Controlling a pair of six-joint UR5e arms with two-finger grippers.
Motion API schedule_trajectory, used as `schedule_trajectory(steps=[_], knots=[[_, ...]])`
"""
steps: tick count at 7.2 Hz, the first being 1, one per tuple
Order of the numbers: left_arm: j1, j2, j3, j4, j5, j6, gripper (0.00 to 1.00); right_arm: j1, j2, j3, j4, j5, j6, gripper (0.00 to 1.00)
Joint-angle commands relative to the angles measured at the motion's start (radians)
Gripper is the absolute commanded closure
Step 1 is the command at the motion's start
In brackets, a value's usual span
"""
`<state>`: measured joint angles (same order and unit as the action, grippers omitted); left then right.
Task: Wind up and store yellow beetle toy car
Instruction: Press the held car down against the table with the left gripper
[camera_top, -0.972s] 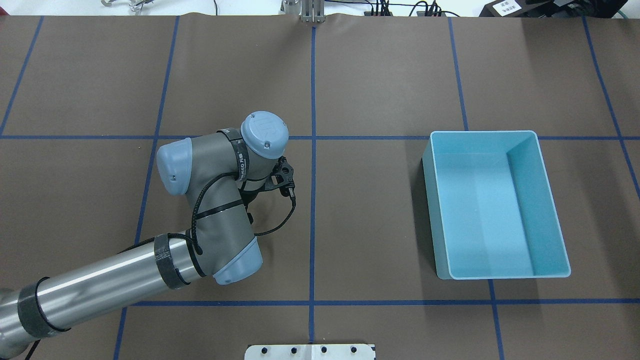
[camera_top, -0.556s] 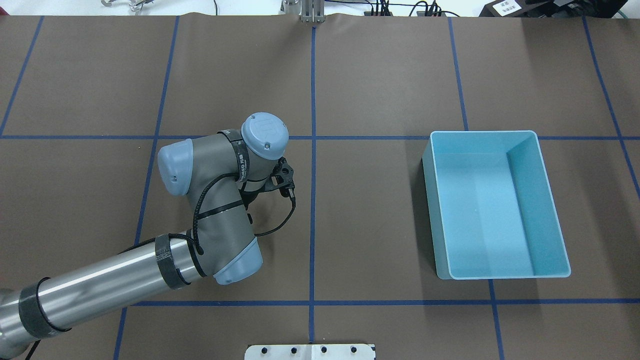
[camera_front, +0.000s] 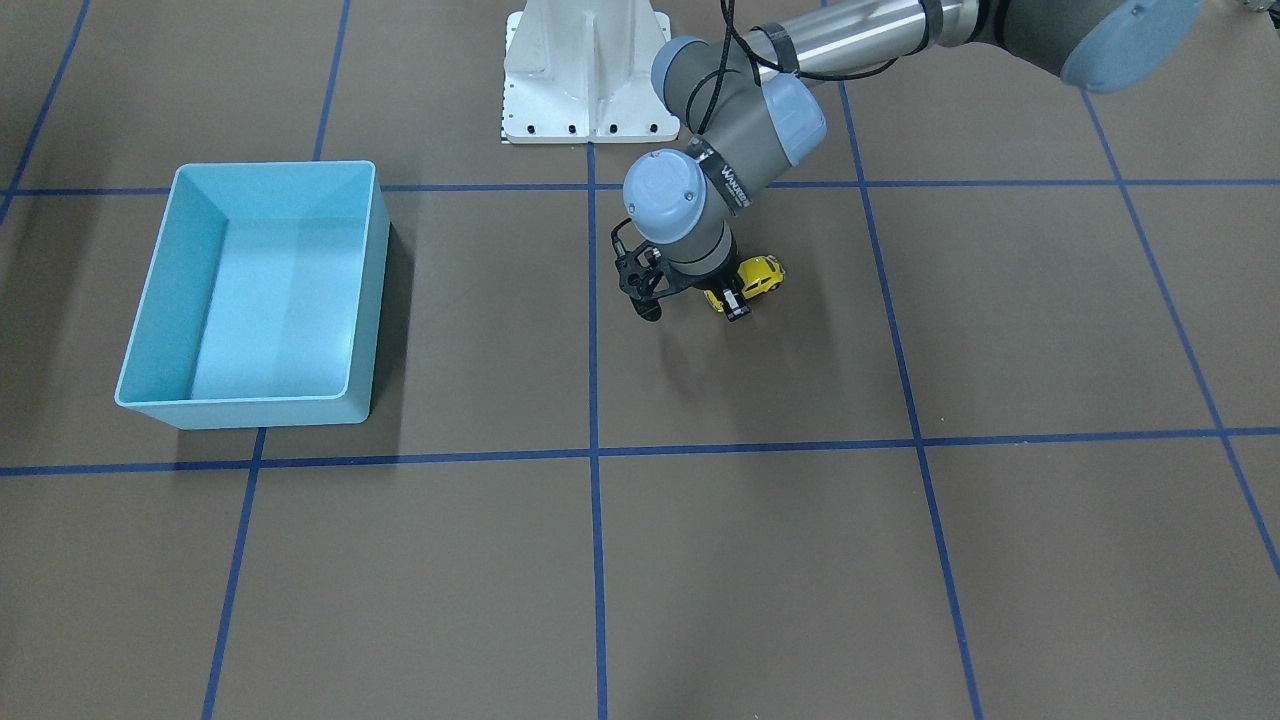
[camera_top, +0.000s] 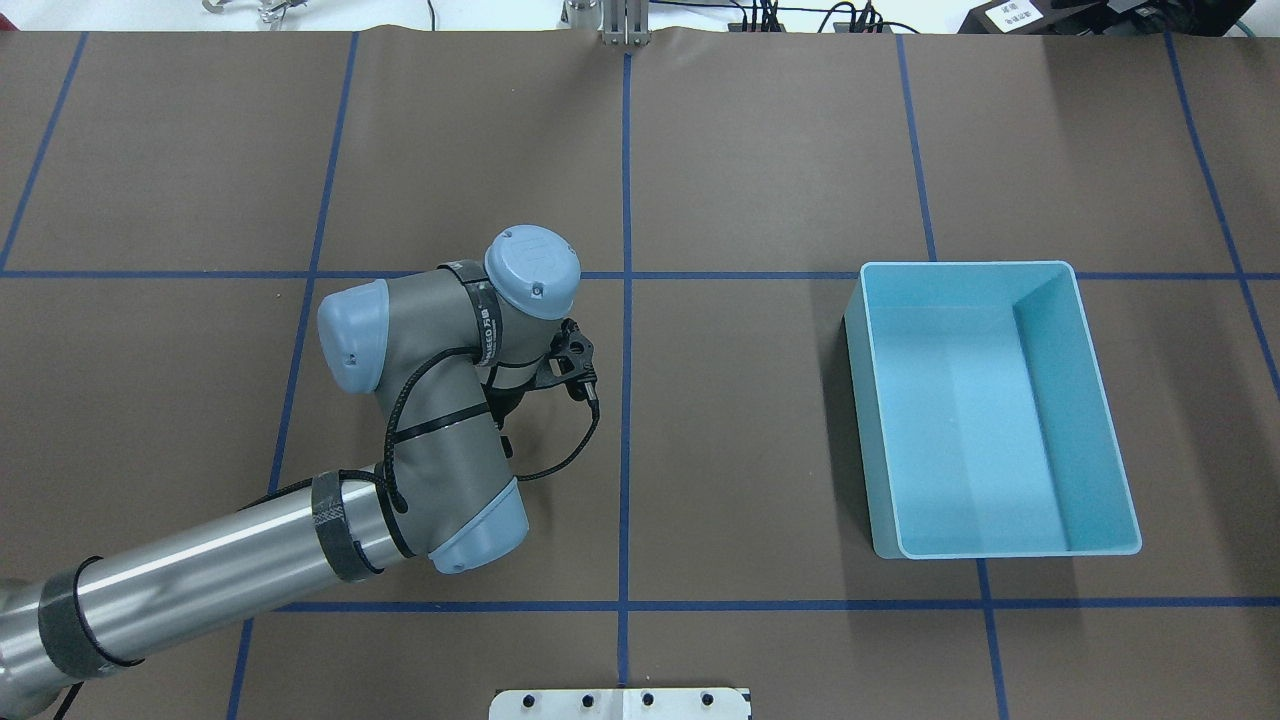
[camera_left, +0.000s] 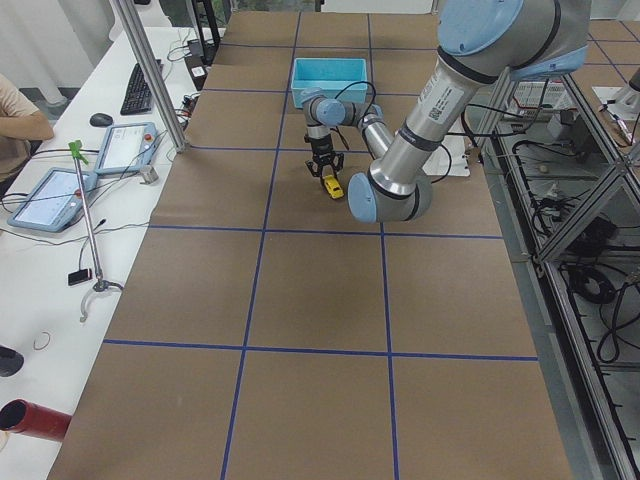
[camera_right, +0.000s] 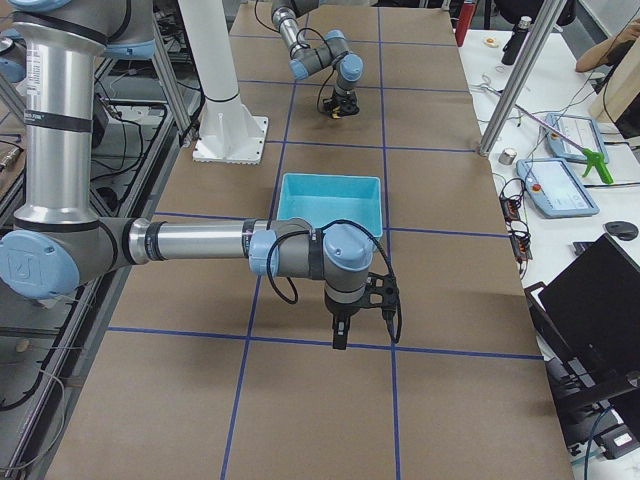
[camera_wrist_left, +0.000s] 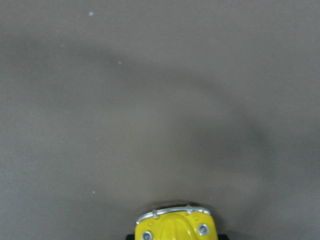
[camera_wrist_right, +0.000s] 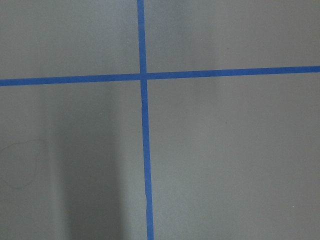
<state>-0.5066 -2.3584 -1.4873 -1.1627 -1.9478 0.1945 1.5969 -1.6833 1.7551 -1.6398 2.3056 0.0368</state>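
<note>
The yellow beetle toy car (camera_front: 758, 276) is low over the brown mat near the table's middle. It shows at the bottom edge of the left wrist view (camera_wrist_left: 175, 228) and as a small yellow spot in the exterior left view (camera_left: 332, 186). My left gripper (camera_front: 737, 297) points down and is shut on the car, with one dark finger (camera_front: 737, 309) in front of it. In the overhead view the left wrist (camera_top: 470, 340) hides both. The light blue bin (camera_top: 1078, 400) stands apart and has nothing in it. My right gripper (camera_right: 340, 335) hangs above the mat; I cannot tell its state.
The mat bears a grid of blue tape lines (camera_top: 625, 400). The white robot base (camera_front: 590, 75) stands at the table's edge. The bin also shows in the front-facing view (camera_front: 275, 166). An operators' desk with tablets (camera_left: 45, 195) runs along the far side.
My left wrist has shifted slightly to the right in the overhead view. The bin has not moved.
</note>
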Motion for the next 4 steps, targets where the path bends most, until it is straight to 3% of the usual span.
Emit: schedule_trajectory(steps=[1,3,4], knots=[[-0.016,0.004,-0.056,0.009,0.007,0.011,1.00,0.000,0.001,0.000,0.000,0.000,0.000,0.00],[-0.078,0.033,-0.088,0.017,0.024,0.241,1.00,0.000,0.001,0.000,0.000,0.000,0.000,0.00],[-0.117,0.059,-0.125,0.006,0.079,0.357,1.00,0.000,0.001,0.000,0.000,0.000,0.000,0.00]])
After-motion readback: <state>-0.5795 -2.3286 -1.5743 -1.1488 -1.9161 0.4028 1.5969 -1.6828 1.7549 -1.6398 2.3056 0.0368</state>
